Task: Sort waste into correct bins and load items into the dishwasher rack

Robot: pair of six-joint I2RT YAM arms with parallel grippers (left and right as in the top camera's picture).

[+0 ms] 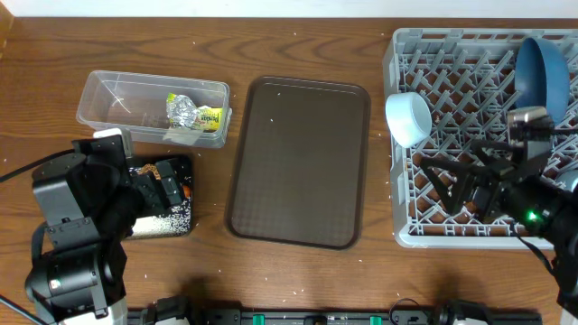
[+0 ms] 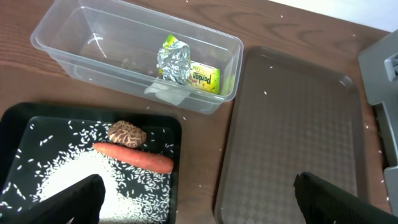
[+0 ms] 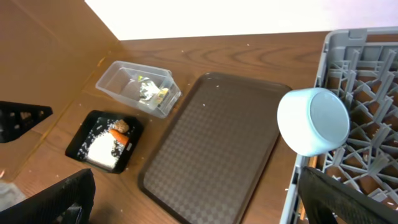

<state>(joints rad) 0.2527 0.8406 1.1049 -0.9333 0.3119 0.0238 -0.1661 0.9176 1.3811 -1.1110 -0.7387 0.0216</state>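
Observation:
The clear tub (image 1: 108,97) at the back left holds the foil wrapper (image 2: 176,62) and a yellow packet (image 2: 166,93). The black tray (image 2: 12,115) in front of it holds the carrot (image 2: 134,157), the brown lump (image 2: 127,132) and loose rice (image 2: 74,180). My left gripper (image 2: 199,186) is open and empty above the black tray's right edge. The grey rack (image 1: 397,63) at the right holds the dark blue bowl (image 1: 540,70) on edge. A pale white-blue round dish (image 3: 311,121) lies on its side at the rack's left edge; bowl or cup, I cannot tell. My right gripper (image 3: 196,180) is open and empty over the rack's front left. The pink cup and chopsticks are not visible.
The dark brown serving tray (image 1: 298,162) lies bare in the middle between the bins and the rack. Stray rice grains dot the wooden table (image 1: 298,36). The left arm's body covers the black tray's left part in the overhead view.

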